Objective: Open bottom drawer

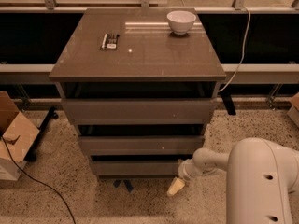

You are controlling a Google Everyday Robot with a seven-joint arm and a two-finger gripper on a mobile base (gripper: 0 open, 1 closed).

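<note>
Just beside bottom drawer (135,168), gripper (176,187)

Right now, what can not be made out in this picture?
All in the camera view:
- Claw, low by the bottom drawer's right corner: contact with the drawer unclear, too small.
- Bottom drawer's inside: dark, shadowed under the middle drawer front.
- Small dark object on the cabinet top: too small to identify.
- Robot arm: cut off by right and bottom edges.

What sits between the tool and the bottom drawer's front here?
Nothing. In the camera view the tool overlaps the right end of the bottom drawer; no floor shows between them.
</note>
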